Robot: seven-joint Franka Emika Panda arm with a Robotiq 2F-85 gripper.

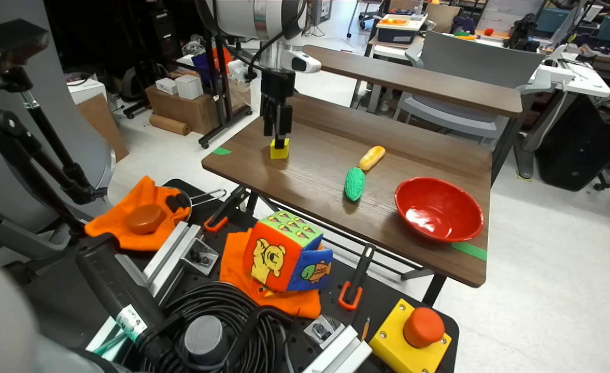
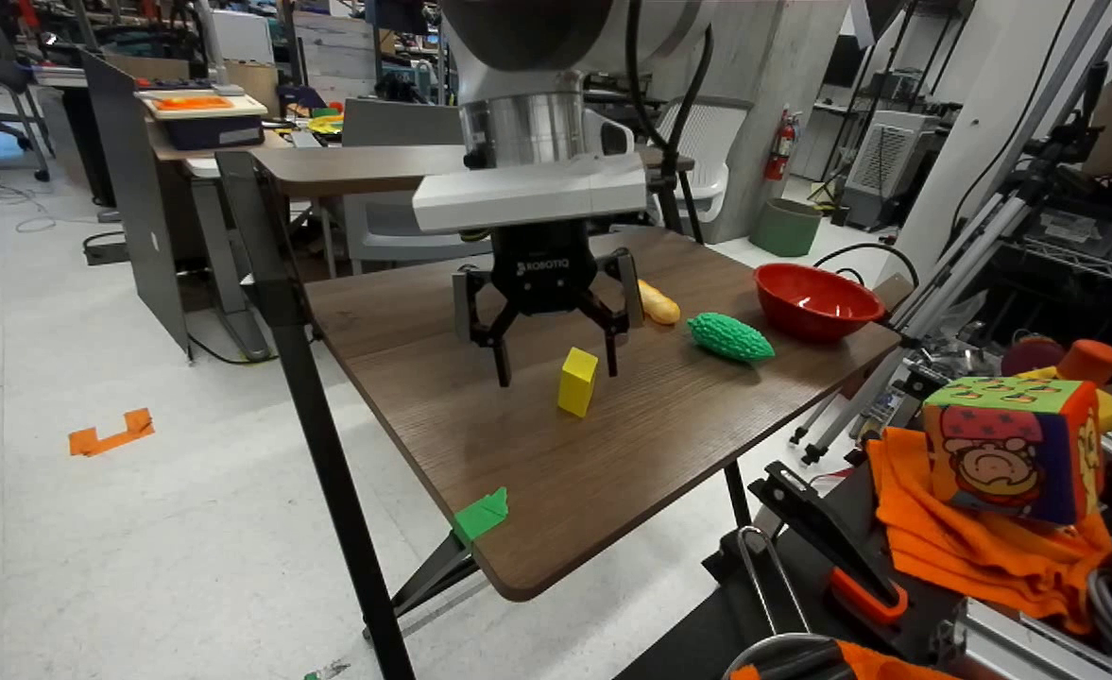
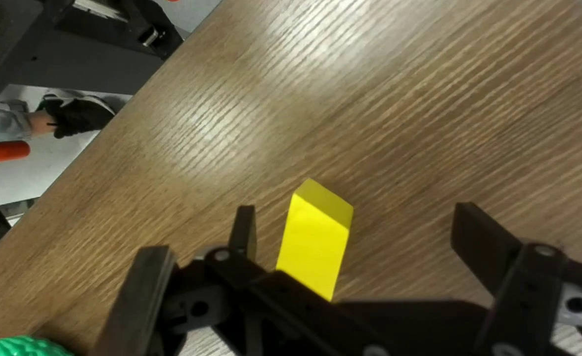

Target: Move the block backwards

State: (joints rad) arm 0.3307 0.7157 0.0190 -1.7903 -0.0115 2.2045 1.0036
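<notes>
The block (image 1: 279, 154) is a small yellow oblong on the brown table, and it also shows in an exterior view (image 2: 576, 382). In the wrist view the block (image 3: 315, 240) lies between the spread fingers, closer to the left finger in the picture, with a gap on both sides. Part of its lower end is hidden behind the gripper there. My gripper (image 2: 557, 378) is open and empty, pointing down with its fingertips low near the block. It also shows in an exterior view (image 1: 279, 140), where a finger covers part of the block, and in the wrist view (image 3: 355, 215).
On the table (image 1: 315, 181) are a green bumpy piece (image 1: 354, 184), an elongated yellow-orange piece (image 1: 372, 157) and a red bowl (image 1: 439, 210). Green tape (image 2: 482, 515) marks a table corner. A black cart with a soft picture cube (image 1: 284, 254) stands beside the table.
</notes>
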